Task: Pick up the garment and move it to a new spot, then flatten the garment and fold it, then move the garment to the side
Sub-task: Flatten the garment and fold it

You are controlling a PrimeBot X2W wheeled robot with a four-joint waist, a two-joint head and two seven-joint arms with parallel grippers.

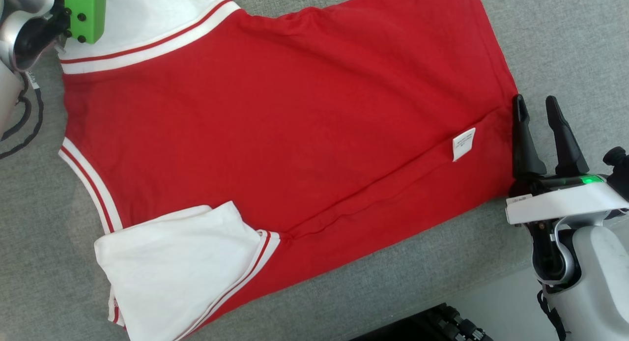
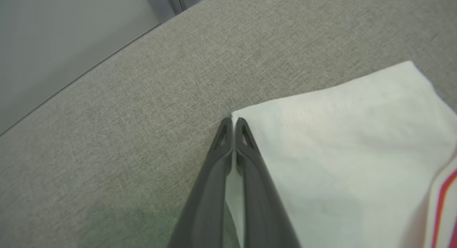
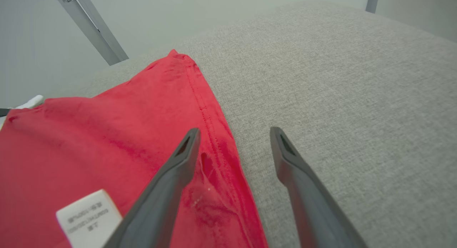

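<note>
Our left end effector (image 2: 232,120) grips the garment (image 1: 295,110) by its white sleeve corner (image 2: 321,140). Our right end effector (image 1: 534,101) gapes at the garment's hem, beside its label (image 1: 464,143), over the desk (image 1: 565,36).

Dark tapered fingers (image 1: 524,144), white wrist shell (image 1: 565,204), green light (image 1: 589,179), green block (image 1: 91,7), possibly screwed

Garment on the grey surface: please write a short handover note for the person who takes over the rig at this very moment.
Left gripper: shut, pinching a corner of the far white sleeve.
Right gripper: open, empty, at the hem; one finger over red cloth, the other over the grey fabric-covered surface.
Red cloth garment with white sleeves: spread nearly flat, white care label facing up; near sleeve folded in over the body.
Done: laid out, mostly flattened.
Left: fold, then move aside.
</note>
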